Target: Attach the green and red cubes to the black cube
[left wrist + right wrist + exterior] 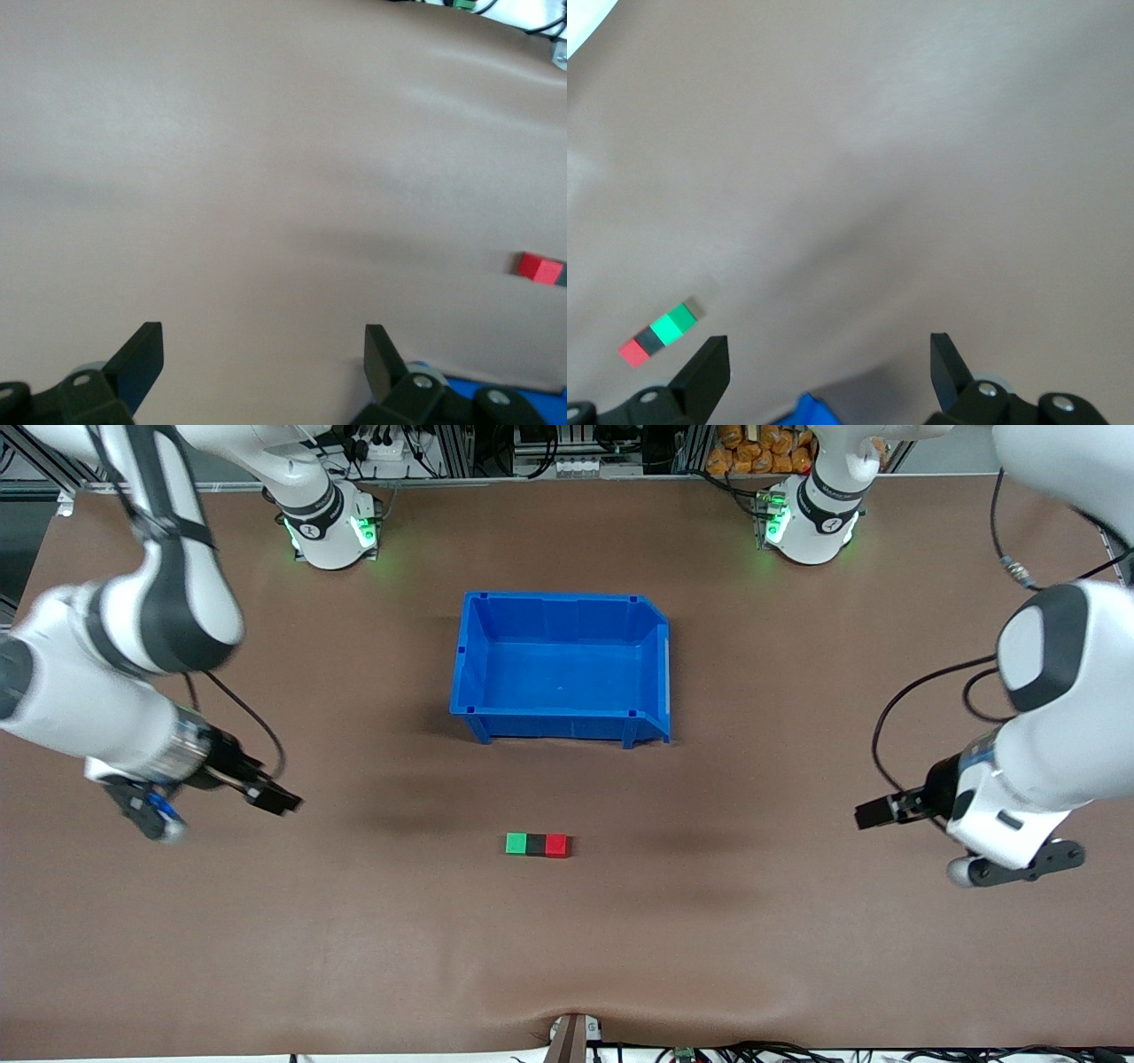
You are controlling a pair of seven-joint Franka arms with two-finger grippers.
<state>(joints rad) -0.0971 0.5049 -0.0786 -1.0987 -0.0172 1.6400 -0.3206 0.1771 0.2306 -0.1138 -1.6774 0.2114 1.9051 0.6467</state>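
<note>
Front view: green cube (516,843), black cube (535,844) and red cube (556,845) sit touching in 1 row, nearer the camera than the blue bin (562,731). I judge the joining done.

Left wrist view: left gripper (263,359) spread, empty, over bare table (266,177).

Right wrist view: right gripper (829,359) likewise spread and empty.

Risk: if I send either arm back low, a finger could knock the row apart.
</note>
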